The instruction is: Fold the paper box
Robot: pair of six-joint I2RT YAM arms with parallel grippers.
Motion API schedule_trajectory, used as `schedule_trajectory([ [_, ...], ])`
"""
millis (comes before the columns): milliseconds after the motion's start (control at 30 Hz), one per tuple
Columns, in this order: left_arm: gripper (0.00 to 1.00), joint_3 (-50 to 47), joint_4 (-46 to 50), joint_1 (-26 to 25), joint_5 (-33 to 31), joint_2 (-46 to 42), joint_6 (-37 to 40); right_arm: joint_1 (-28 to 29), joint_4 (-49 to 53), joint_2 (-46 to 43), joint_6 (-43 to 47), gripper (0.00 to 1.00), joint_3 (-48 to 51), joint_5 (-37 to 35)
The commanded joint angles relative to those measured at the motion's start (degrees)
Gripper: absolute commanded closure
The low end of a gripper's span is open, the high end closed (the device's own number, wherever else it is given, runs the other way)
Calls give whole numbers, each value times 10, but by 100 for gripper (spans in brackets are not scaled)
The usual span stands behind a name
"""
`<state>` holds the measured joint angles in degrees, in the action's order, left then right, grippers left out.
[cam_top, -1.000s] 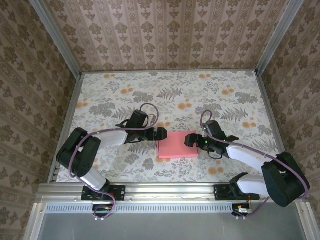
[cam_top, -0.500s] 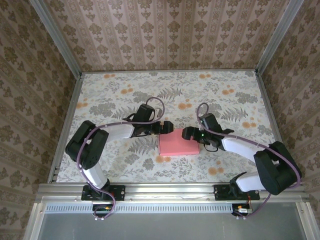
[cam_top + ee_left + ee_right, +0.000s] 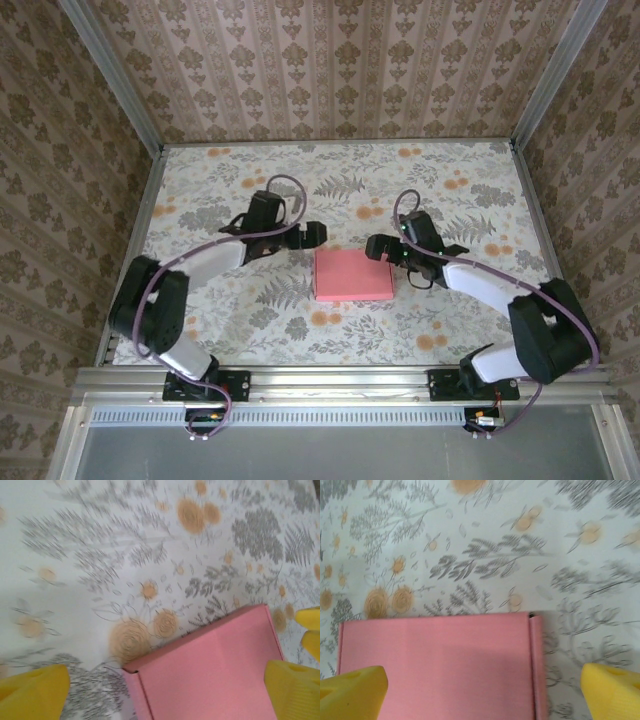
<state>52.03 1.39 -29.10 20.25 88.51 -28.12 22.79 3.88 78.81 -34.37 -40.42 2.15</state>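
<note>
**Top external view: box lies closed, both jaws wide and empty**

The paper box (image 3: 352, 275) is seen lying flat near the middle of the desk (image 3: 470, 190), salmon-pink side up, with no flap standing. In the right wrist view a narrow side strip (image 3: 536, 665) is made out along one short side, creased off from the lid.

The left jaws are held near the box's far left corner, apart from the card. The right jaws are held just beside its far right corner. Both are spread wide and nothing is gripped. In each wrist view the yellow fingertips (image 3: 292, 687) are set at opposite edges of the picture, with the box between them.

The folding is judged to be at its closing step, or already done. If the lid is not fully seated, which cannot be told, a light press along its edges would be called for, since thin card is easily buckled. Otherwise the left arm (image 3: 215, 262) and right arm (image 3: 480, 285) need only be drawn clear.
</note>
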Motion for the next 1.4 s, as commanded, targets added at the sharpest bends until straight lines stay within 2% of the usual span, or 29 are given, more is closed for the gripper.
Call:
schedule_trajectory([
  [0,0,-14,50,26,-50,-70,62,-17,33,-54,52,0,-12,-58],
  [67,0,-28,60,72,-56,-102,85,-32,40,-73,62,0,-14,-74],
  [333,0,-122,30,180,-113,-211,145,-57,77,-103,102,0,-37,-146],
  [433,0,-145,35,206,-151,-246,160,-65,61,-117,113,0,-24,-179],
  [567,0,-184,28,233,-223,-287,179,-70,42,-127,171,0,-12,-226],
  [667,0,-227,-34,244,-243,-297,201,-75,41,-137,198,0,-1,-274],
  [767,0,-236,-74,252,-260,-284,219,-87,33,-145,202,0,18,-296],
  [933,0,-262,-204,254,-272,-225,293,-109,-32,-153,247,0,68,-315],
  [1200,0,-292,-427,262,-228,-100,313,-138,-196,-119,279,0,139,-322],
  [1267,0,-273,-400,264,-218,-90,317,-138,-225,-108,287,0,147,-315],
  [1367,0,-282,-466,268,-219,-52,327,-138,-298,-86,302,0,168,-310],
])
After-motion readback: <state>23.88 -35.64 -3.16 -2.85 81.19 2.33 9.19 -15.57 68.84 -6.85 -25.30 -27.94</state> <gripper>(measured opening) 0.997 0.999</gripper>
